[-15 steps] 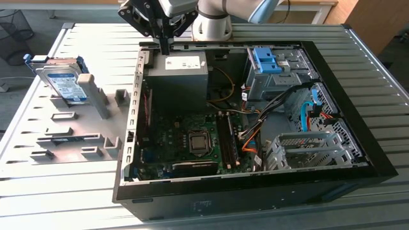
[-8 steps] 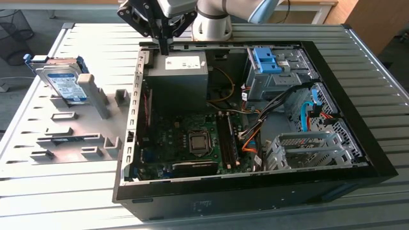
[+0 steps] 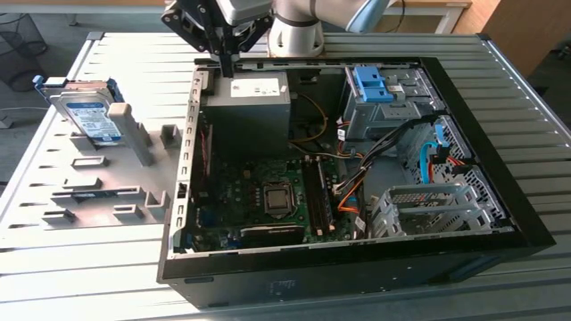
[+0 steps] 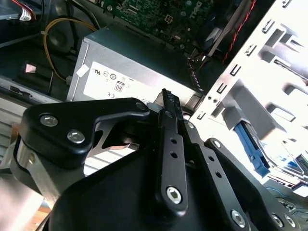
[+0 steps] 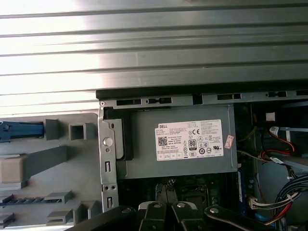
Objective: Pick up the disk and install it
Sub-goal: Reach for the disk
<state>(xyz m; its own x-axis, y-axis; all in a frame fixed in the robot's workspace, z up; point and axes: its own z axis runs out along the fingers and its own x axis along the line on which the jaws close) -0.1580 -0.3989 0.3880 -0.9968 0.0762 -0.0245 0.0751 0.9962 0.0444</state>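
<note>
An open black computer case [image 3: 357, 267] is lying on its side on the slatted metal bench [image 3: 80, 274], with a silver drive cage [image 3: 428, 207] and the motherboard [image 3: 267, 194] sitting nearest inside it. Farther back, toward the exterior view's left, the disk [image 3: 85, 114] is standing on edge in a grey fixture [image 3: 111, 180] beside the case, well apart from the arm. Beyond it, the gripper [image 3: 226, 72] is pointing down at the far edge of the grey power supply [image 3: 250, 100], its fingers [image 4: 169, 130] pressing together and holding nothing.
</note>
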